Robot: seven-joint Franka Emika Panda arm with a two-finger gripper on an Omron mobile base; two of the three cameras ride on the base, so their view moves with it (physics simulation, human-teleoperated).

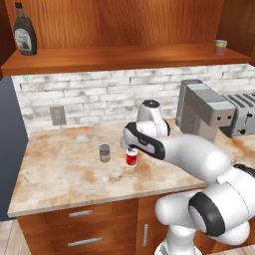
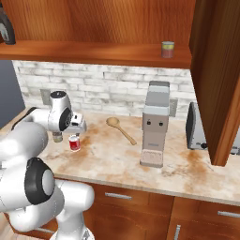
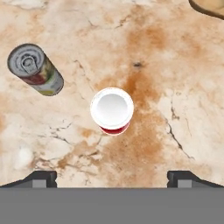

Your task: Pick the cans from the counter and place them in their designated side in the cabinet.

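Gripper (image 3: 112, 177) wide apart over red can (image 3: 112, 109)

Glossy white rounded arm (image 1: 199, 159) segments; dark joint bands; small dark pincer (image 3: 112, 177) tips.

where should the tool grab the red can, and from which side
Grip the red can around its round side wall, coming straight down from above. It stands upright on the counter, its flat top facing the hand, and lies centred between the open tool fingertips. The olive can stands apart to one side, so there looks to be room for both fingers.
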